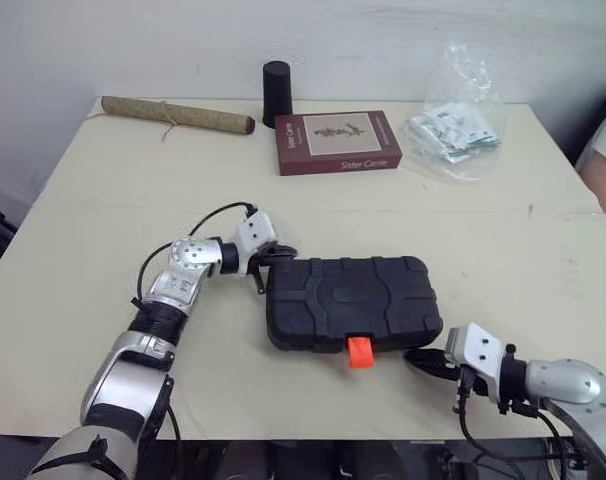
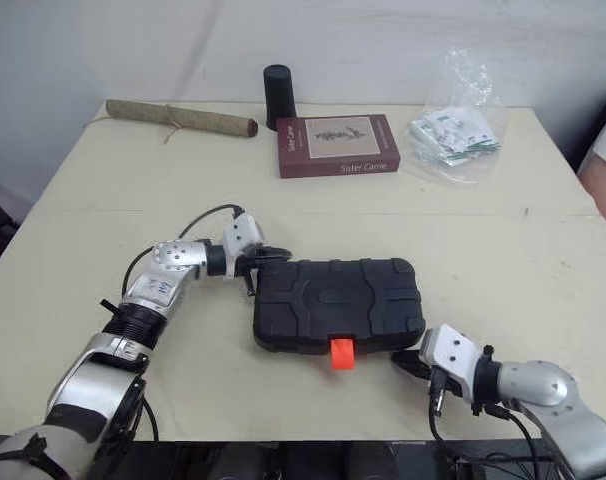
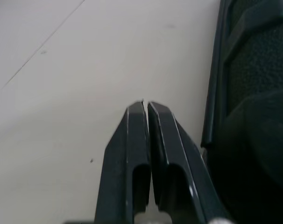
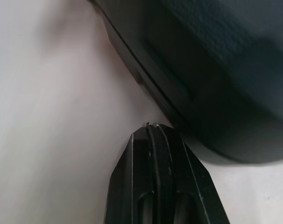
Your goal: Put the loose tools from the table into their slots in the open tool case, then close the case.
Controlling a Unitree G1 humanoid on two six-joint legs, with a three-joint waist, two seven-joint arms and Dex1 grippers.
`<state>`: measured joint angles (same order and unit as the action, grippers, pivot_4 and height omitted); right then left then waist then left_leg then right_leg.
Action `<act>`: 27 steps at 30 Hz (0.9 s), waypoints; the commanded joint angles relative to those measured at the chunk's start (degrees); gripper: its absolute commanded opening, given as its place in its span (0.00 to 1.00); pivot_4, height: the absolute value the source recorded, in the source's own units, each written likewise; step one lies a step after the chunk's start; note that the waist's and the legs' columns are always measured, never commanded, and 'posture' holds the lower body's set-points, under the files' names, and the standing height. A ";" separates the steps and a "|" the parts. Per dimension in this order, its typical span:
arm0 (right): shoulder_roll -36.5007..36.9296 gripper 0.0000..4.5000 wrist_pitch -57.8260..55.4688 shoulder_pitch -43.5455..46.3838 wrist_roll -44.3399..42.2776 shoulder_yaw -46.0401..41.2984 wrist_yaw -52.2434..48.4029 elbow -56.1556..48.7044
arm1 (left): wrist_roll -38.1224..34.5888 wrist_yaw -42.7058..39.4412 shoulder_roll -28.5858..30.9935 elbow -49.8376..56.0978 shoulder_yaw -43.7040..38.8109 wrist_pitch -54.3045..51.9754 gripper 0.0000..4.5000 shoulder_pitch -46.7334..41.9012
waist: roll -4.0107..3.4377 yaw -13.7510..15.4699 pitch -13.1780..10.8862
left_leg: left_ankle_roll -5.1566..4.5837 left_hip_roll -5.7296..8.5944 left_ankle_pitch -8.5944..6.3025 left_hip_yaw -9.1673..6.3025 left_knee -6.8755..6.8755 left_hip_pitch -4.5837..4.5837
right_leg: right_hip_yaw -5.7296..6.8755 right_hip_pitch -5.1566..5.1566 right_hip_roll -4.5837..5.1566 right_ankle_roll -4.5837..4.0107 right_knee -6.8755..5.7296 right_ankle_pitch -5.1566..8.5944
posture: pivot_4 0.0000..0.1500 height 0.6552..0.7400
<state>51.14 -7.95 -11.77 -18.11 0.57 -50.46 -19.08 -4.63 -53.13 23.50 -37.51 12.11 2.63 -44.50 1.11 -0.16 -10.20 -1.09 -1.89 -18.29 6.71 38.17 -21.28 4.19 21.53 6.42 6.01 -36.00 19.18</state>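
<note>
The black tool case lies closed and flat in the middle of the table, its orange latch on the front edge. My left gripper is shut with nothing in it, its tips at the case's back left corner; in the left wrist view the case wall runs right beside the fingers. My right gripper is shut and empty, its tips against the case's front right corner.
At the back of the table lie a rolled mat, a black cylinder, a dark red book and a clear plastic bag of packets. A person's arm shows at the right edge.
</note>
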 commanded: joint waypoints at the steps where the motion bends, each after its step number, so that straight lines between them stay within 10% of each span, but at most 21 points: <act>1: -2.23 0.00 -1.14 3.38 3.10 1.69 1.53 3.07 | -0.44 -3.65 -0.05 1.35 -0.26 0.33 0.02 -0.09 | 0.05 -0.18 -0.01 | 0.00 -0.01 0.00 0.00 0.00 0.00 | 0.00 0.00 0.01 0.00 -0.01 0.00 | 1.00 1.00; 17: -10.10 0.00 9.41 29.46 14.62 6.45 1.03 31.01 | -8.02 -5.09 7.03 40.63 -4.94 -19.30 0.02 24.26 | 0.06 -1.29 -0.02 | 0.01 0.01 0.01 -0.08 0.04 0.01 | -0.47 -0.05 0.21 -0.01 -0.08 0.00 | 1.00 1.00; 27: -5.88 0.00 15.07 19.26 5.30 -6.21 -2.27 24.72 | -20.20 -4.80 9.88 45.20 -15.99 -24.80 0.02 21.46 | 0.05 0.04 -0.02 | -0.01 0.05 -0.01 -0.12 0.00 -0.04 | -0.48 -0.07 0.28 -0.01 -0.04 0.00 | 1.00 1.00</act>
<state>44.49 4.94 12.00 -7.50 -0.31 -50.51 10.70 -18.25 -55.56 33.37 1.80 -2.38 -18.81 -20.01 1.16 -0.13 -10.23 -1.10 -1.84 -18.30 6.58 38.16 -21.33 3.72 21.45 6.70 6.01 -36.03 19.18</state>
